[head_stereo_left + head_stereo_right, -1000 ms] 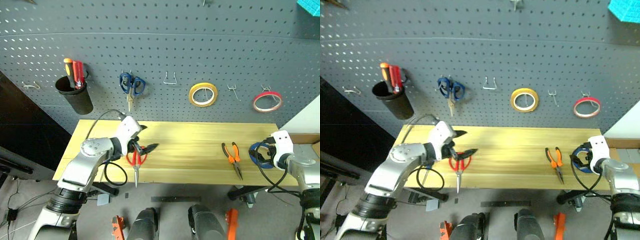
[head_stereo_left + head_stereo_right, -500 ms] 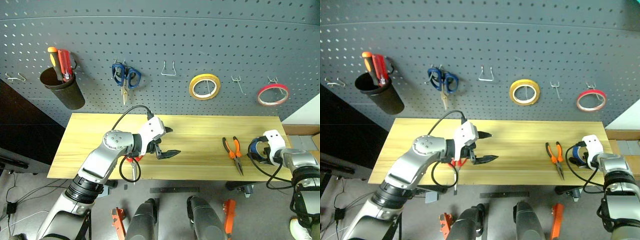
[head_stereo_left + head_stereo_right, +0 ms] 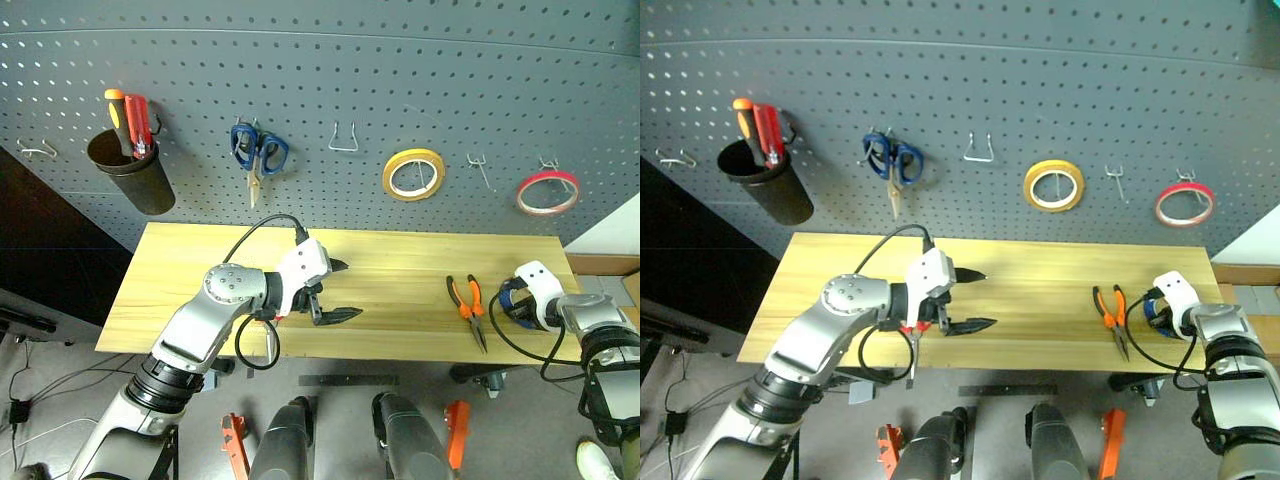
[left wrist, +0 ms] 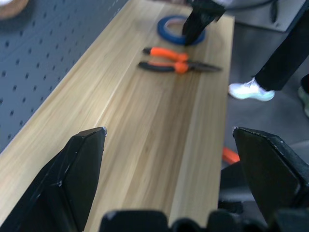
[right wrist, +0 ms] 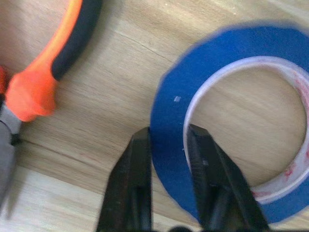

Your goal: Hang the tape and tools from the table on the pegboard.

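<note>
While the right gripper (image 5: 169,145) pinches the blue tape's (image 5: 222,116) wall between its jaws on the table (image 3: 400,300), pliers (image 3: 466,305) just beside, the left gripper (image 3: 335,290) is spread, empty. A black cup (image 3: 125,180) on the pegboard (image 3: 400,100) holds screwdrivers (image 3: 130,120).

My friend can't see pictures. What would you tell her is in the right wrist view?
The right gripper pinches the wall of a blue tape ring lying flat on a wooden table. Orange-and-black pliers lie beside it.
</note>
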Available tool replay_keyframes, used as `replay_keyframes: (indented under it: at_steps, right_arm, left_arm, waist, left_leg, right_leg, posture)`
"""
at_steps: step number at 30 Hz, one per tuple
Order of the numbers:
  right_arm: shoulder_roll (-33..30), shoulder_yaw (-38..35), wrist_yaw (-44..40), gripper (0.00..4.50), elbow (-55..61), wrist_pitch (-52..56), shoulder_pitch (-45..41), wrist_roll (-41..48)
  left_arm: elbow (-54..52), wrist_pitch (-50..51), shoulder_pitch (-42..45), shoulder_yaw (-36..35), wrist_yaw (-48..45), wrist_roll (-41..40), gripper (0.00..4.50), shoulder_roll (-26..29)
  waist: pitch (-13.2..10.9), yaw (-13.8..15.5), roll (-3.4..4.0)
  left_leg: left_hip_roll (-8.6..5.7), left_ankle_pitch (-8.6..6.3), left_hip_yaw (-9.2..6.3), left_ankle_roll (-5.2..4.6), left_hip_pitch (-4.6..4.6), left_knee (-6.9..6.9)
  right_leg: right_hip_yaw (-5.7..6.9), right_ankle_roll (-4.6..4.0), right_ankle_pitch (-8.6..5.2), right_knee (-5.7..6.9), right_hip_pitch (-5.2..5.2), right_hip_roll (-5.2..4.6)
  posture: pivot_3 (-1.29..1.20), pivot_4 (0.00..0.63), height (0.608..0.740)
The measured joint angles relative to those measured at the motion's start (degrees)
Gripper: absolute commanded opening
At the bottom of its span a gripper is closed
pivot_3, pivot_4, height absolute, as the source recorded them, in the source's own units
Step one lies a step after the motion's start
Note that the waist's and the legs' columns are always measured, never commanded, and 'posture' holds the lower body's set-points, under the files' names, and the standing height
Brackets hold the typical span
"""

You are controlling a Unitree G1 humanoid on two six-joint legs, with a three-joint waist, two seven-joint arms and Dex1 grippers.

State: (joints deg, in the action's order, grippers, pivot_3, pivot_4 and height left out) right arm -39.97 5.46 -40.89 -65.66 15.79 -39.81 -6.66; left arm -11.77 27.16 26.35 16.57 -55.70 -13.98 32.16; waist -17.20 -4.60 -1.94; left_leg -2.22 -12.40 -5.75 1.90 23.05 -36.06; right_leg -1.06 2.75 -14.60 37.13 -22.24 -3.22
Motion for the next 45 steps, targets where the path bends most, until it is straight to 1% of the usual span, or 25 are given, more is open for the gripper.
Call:
replay_keyframes:
  at_steps: [3,6,9,11,13,15,17,20,21,23,25,26,28,30,32,36,40,42,43,44,45]
  right_arm:
    - [-0.4,0.1,0.6,0.39,1.6,-1.2,1.2,-0.1]
    - [-1.7,0.1,0.3,0.39,6.8,-1.7,4.9,-0.1]
    - [-5.9,-1.0,-1.3,0.39,23.1,0.0,15.4,0.6]
    - [-8.9,-4.2,-1.5,0.39,36.9,3.7,23.0,1.4]
    - [-10.6,-8.2,-1.2,0.39,51.6,8.0,29.5,2.1]
    - [-10.8,-12.8,0.1,0.39,66.6,13.8,35.4,2.7]
    - [-8.7,-15.4,2.2,0.39,80.2,18.5,39.7,2.6]
    - [-5.0,-13.3,6.8,0.39,96.6,22.6,42.7,-0.4]
    - [-4.0,-11.9,8.2,0.39,99.8,23.5,42.5,-1.7]
    - [-1.9,-7.1,11.2,0.39,104.7,25.1,39.4,-5.0]
    - [-1.2,-3.9,12.7,0.39,105.8,25.2,35.6,-6.8]
    - [-0.7,-2.6,13.4,0.39,104.9,25.0,32.0,-7.8]
    - [0.1,-1.9,14.7,0.39,101.7,23.7,25.5,-8.6]
    - [1.0,-1.7,15.4,0.39,96.9,21.8,21.1,-8.8]
    - [1.9,-1.5,16.1,0.39,92.1,19.9,19.3,-8.8]
    - [3.4,-0.2,16.8,0.39,79.6,13.9,15.3,-8.8]
    - [4.6,0.6,17.3,0.39,73.7,9.3,14.1,-8.9]
    - [5.5,0.7,17.4,1.1,72.7,8.4,14.2,-8.8]
    - [6.1,0.7,17.5,1.36,72.8,8.2,14.6,-8.8]
    - [6.7,0.5,17.7,1.65,73.3,8.2,15.5,-8.7]
    - [7.3,0.3,17.8,2.04,74.5,8.4,17.3,-8.3]
  left_arm:
    - [-0.3,0.3,-0.2,-0.4,-0.6,-1.8,4.5,-0.3]
    - [-1.8,0.4,-0.7,-1.4,-1.7,-4.2,4.5,-0.5]
    - [-2.6,0.4,-2.0,-3.4,-2.7,-6.7,4.5,-0.4]
    - [-2.7,0.0,-2.0,-4.1,-2.8,-7.4,4.5,-0.4]
    - [-2.5,-0.8,-2.0,-4.8,-2.7,-7.4,4.5,-0.4]
    - [-1.9,-2.3,-1.5,-4.9,-2.7,-7.3,4.5,-0.6]
    - [-1.4,-3.9,-1.4,-5.4,-2.7,-7.2,4.5,-0.6]
    - [-0.1,-6.8,-1.3,-5.9,-2.7,-6.9,4.5,-0.6]
    - [0.5,-7.6,-1.3,-6.0,-2.8,-6.8,4.5,-0.7]
    - [1.6,-8.8,-0.8,-6.2,-3.6,-6.8,4.5,-0.8]
    - [2.1,-9.2,0.0,-6.4,-4.0,-7.1,4.5,-1.0]
    - [2.8,-9.4,0.8,-6.7,-4.1,-7.4,4.5,-1.3]
    - [3.3,-9.7,2.3,-7.1,-4.3,-7.6,4.5,-2.0]
    - [3.4,-10.3,3.0,-7.2,-4.8,-7.6,4.5,-2.4]
    - [4.1,-10.5,3.2,-7.1,-5.0,-7.5,4.5,-2.7]
    - [5.3,-11.3,3.7,-6.9,-5.0,-6.9,4.5,-3.4]
    - [5.5,-11.8,3.8,-6.9,-4.8,-6.1,4.5,-3.9]
    - [5.6,-12.2,3.8,-6.9,-4.8,-6.0,4.5,-4.2]
    - [5.6,-12.4,3.8,-6.9,-4.8,-6.0,4.5,-4.3]
    - [5.6,-12.5,3.8,-6.9,-4.8,-6.0,4.5,-4.5]
    - [5.6,-12.5,3.9,-6.9,-4.8,-6.0,4.5,-4.5]
  waist:
    - [0.1,0.0,-0.06]
    - [0.1,0.1,-0.03]
    - [0.1,0.2,0.31]
    - [0.3,0.0,0.59]
    - [0.3,-0.2,0.64]
    - [0.3,-0.5,0.67]
    - [0.3,-0.6,0.68]
    - [0.3,-0.7,0.69]
    - [0.3,-0.7,0.69]
    - [0.3,-0.9,0.69]
    - [0.3,-0.9,0.69]
    - [0.3,-1.0,0.69]
    - [0.3,-1.1,0.66]
    - [0.4,-1.0,0.59]
    - [0.4,-0.8,0.59]
    - [0.4,-0.8,0.59]
    - [0.4,-0.7,0.59]
    - [0.4,-0.6,0.59]
    - [0.4,-0.6,0.59]
    - [0.4,-0.5,0.59]
    - [0.4,-0.5,0.61]
  left_leg:
    - [0.0,0.01,0.0,0.01,0.0,-0.02]
    - [-0.02,0.01,0.0,0.02,0.01,-0.01]
    - [-0.04,-0.01,0.0,0.04,0.26,0.0]
    - [-0.04,0.0,0.03,0.05,0.79,-0.13]
    - [-0.04,0.01,0.08,0.07,0.92,-0.23]
    - [0.02,0.02,0.11,0.09,0.83,-0.26]
    - [0.1,0.04,0.06,0.14,0.79,-0.28]
    - [0.09,0.16,0.06,0.26,0.78,-0.38]
    - [0.09,0.17,0.06,0.24,0.79,-0.5]
    - [0.1,0.19,0.11,0.21,0.87,-0.81]
    - [0.04,0.26,0.15,0.09,0.88,-0.89]
    - [0.02,0.31,0.19,0.01,0.88,-0.91]
    - [0.0,0.34,0.22,-0.03,0.88,-0.91]
    - [0.01,0.34,0.17,-0.03,0.89,-0.84]
    - [-0.01,0.33,0.12,-0.03,0.92,-0.79]
    - [-0.04,0.33,0.18,-0.04,1.15,-0.77]
    - [-0.03,0.33,0.15,-0.04,1.24,-0.79]
    - [-0.03,0.33,0.16,-0.04,1.24,-0.84]
    - [-0.03,0.33,0.15,-0.04,1.24,-0.86]
    - [-0.03,0.33,0.13,-0.04,1.24,-0.87]
    - [-0.03,0.33,0.11,-0.03,1.24,-0.87]
  right_leg:
    - [0.0,0.03,0.02,0.0,0.0,0.0]
    - [-0.01,0.04,0.03,0.0,-0.03,-0.02]
    - [0.0,0.05,0.03,0.06,-0.3,-0.06]
    - [-0.04,0.12,0.07,0.21,-0.89,-0.07]
    - [-0.11,0.19,0.02,0.55,-1.12,-0.07]
    - [-0.13,0.21,0.01,0.71,-1.13,-0.02]
    - [-0.11,0.42,-0.12,0.78,-1.13,0.07]
    - [-0.12,0.45,-0.13,0.84,-1.12,0.09]
    - [-0.11,0.47,-0.08,0.84,-1.1,0.08]
    - [-0.12,0.5,0.06,0.85,-1.09,0.08]
    - [-0.16,0.6,0.17,0.82,-1.05,0.03]
    - [-0.2,0.61,0.27,0.78,-1.05,0.01]
    - [-0.22,0.58,0.33,0.76,-1.04,-0.01]
    - [-0.17,0.51,0.35,0.75,-1.04,0.0]
    - [-0.14,0.28,0.5,0.76,-1.05,0.0]
    - [-0.2,0.25,0.52,0.78,-1.29,-0.02]
    - [-0.17,0.24,0.52,0.82,-1.38,-0.01]
    - [-0.19,0.24,0.52,0.85,-1.38,-0.01]
    - [-0.18,0.24,0.52,0.86,-1.37,-0.01]
    - [-0.17,0.24,0.52,0.87,-1.37,0.0]
    - [-0.16,0.24,0.52,0.89,-1.37,0.0]
  posture:
    - [-0.12,0.248,0.74]
    - [-0.14,0.244,0.74]
    - [-0.16,0.243,0.74]
    - [-0.17,0.243,0.74]
    - [-0.19,0.246,0.74]
    - [-0.2,0.247,0.74]
    - [-0.22,0.248,0.74]
    - [-0.24,0.247,0.74]
    - [-0.24,0.246,0.74]
    - [-0.23,0.243,0.74]
    - [-0.23,0.241,0.74]
    - [-0.22,0.238,0.74]
    - [-0.22,0.235,0.74]
    - [-0.21,0.232,0.74]
    - [-0.2,0.227,0.74]
    - [-0.18,0.225,0.74]
    - [-0.18,0.225,0.74]
    - [-0.17,0.225,0.74]
    - [-0.17,0.225,0.74]
    - [-0.17,0.224,0.74]
    - [-0.17,0.224,0.74]
